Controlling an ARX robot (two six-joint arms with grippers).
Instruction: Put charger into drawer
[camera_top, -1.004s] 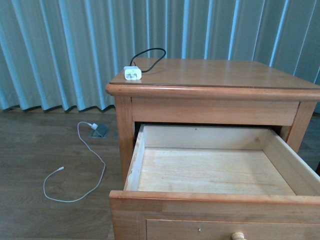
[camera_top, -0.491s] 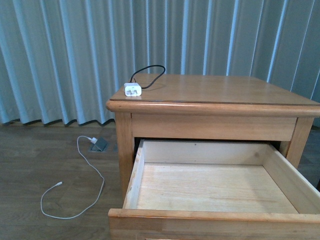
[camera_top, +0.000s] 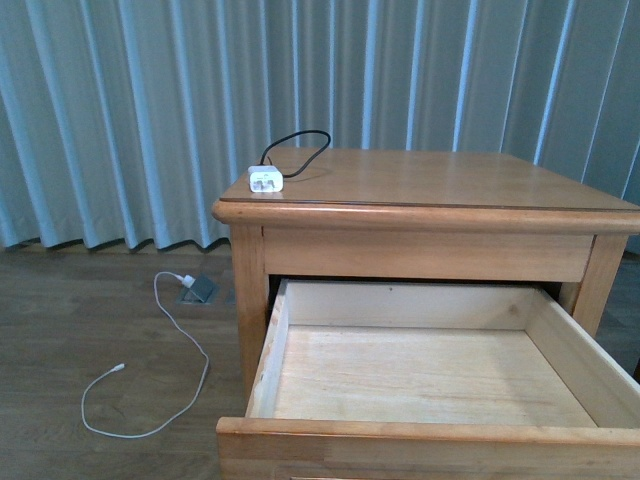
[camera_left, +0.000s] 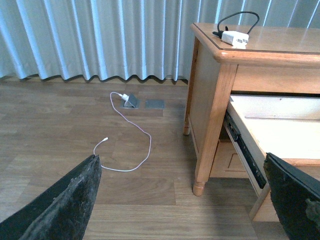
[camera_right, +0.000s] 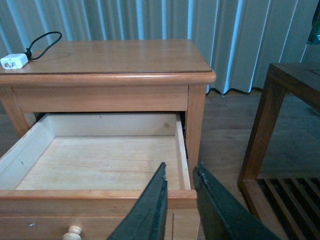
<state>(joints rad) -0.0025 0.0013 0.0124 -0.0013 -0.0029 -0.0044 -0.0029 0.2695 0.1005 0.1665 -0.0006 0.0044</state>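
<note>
Jaws gaped on the left gripper (camera_left: 180, 159), barely parted on the right gripper (camera_right: 180, 167), both empty; only the camera had shifted, so the small white cube charger (camera_top: 265, 180) still sat atop the wooden nightstand (camera_top: 450, 180), light-wood drawer (camera_top: 400, 303) already open.

White charger (camera_top: 265, 180), honey-brown nightstand (camera_top: 430, 180), pale wood drawer (camera_top: 420, 370), blue-grey striped curtain (camera_top: 120, 110)
</note>
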